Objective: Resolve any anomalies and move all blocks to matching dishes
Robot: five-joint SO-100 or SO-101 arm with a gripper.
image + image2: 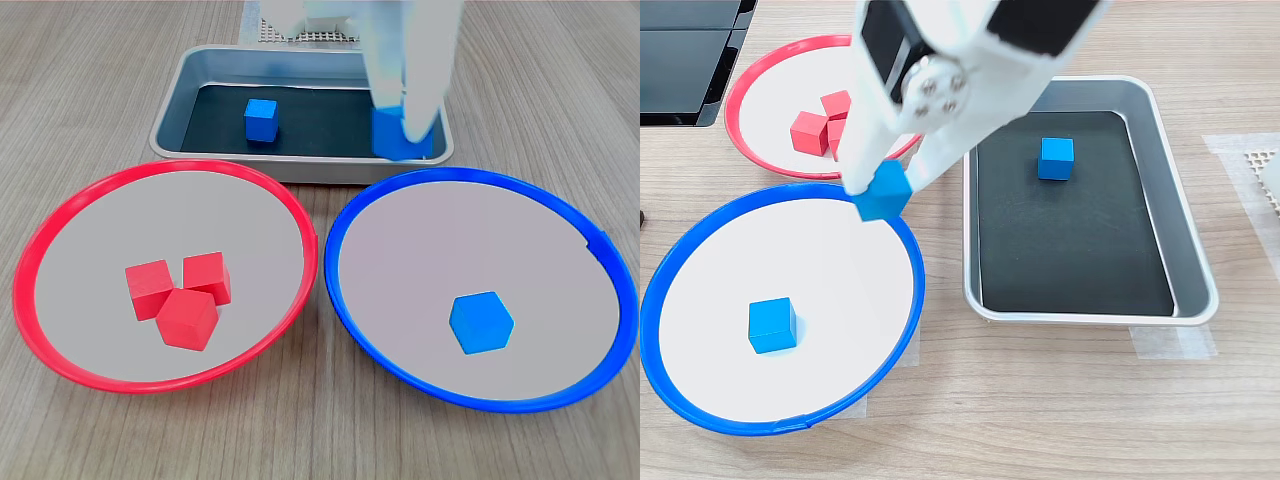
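Observation:
My white gripper (883,188) is shut on a blue block (883,193), held in the air over the far rim of the blue-rimmed dish (902,330); in the first exterior view the same gripper (400,132) and block (392,138) appear at the tray's right end. One blue block (481,322) lies inside the blue dish (350,300). Another blue block (261,120) sits on the tray floor. Three red blocks (180,297) are clustered in the red-rimmed dish (45,240).
A grey metal tray (1195,270) with a black floor stands beside the dishes on the wooden table. A black device (685,60) fills the second exterior view's top left corner. White mesh (1265,170) lies at the second exterior view's right edge.

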